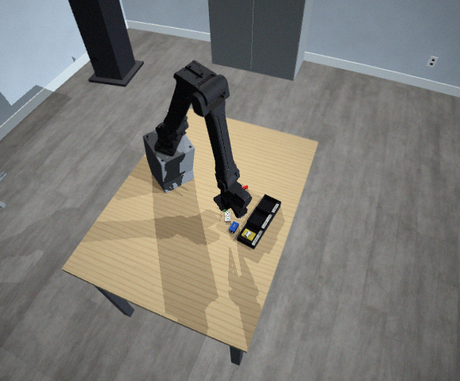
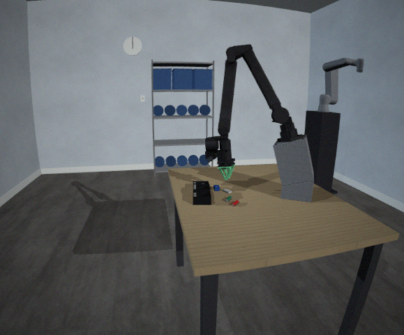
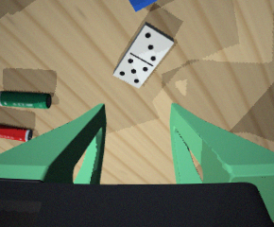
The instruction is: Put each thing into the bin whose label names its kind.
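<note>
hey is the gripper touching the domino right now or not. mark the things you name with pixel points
Apart. The wrist view shows bare tabletop between the open gripper's (image 1: pixel 241 216) (image 2: pixel 226 179) (image 3: pixel 138 105) fingertips and the domino (image 1: pixel 227 216) (image 2: pixel 227 190) (image 3: pixel 143 56), which lies beyond them.
</note>
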`<state>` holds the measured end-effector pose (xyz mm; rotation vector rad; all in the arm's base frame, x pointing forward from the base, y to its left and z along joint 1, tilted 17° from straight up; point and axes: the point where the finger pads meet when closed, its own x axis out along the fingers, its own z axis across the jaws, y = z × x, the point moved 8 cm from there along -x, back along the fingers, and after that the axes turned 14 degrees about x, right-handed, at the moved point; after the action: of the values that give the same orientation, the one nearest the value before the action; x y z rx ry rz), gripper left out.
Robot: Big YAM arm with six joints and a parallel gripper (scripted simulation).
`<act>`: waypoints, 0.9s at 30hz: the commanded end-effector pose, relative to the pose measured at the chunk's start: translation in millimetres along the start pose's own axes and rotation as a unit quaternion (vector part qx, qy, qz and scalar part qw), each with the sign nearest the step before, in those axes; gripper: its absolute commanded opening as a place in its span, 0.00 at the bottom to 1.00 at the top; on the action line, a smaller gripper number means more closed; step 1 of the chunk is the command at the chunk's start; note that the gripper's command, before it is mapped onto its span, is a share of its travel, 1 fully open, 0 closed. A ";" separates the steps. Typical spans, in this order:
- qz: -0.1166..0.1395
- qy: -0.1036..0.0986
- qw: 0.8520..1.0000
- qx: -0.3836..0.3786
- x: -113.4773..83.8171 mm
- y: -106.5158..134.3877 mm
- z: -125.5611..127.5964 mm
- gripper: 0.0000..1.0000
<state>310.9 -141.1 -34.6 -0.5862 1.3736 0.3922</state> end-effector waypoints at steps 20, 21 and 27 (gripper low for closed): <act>-0.072 -0.022 0.962 0.262 -7.1 5.1 4.8 0.39; -0.074 -0.023 0.960 0.270 -7.0 5.7 5.0 0.39; -0.072 -0.021 0.960 0.270 -7.2 6.3 7.2 0.39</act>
<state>305.0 -133.7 -37.6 -0.2251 1.3475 -0.0665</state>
